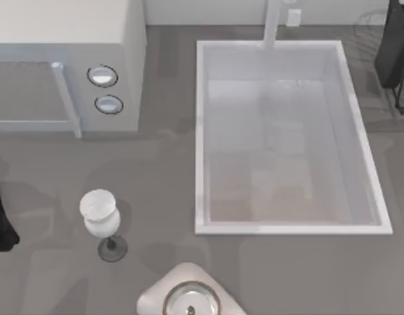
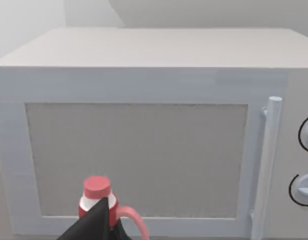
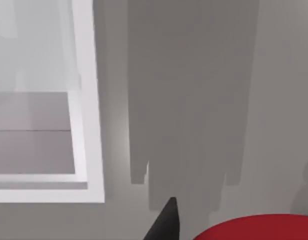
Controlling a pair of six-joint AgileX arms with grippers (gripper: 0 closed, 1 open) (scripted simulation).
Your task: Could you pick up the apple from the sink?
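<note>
white sink (image 1: 201, 131) right of microwave (image 1: 64, 65); wine glass (image 1: 100, 216) below.

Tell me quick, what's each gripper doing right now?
Left gripper: cannot be told, parked facing the microwave.
Right gripper: seemingly closed on the apple, beside the sink.

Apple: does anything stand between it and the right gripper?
Nothing visible does. In the right wrist view the apple is close beside the right gripper, outside the sink rim. The left arm is parked at the table's left edge.
</note>
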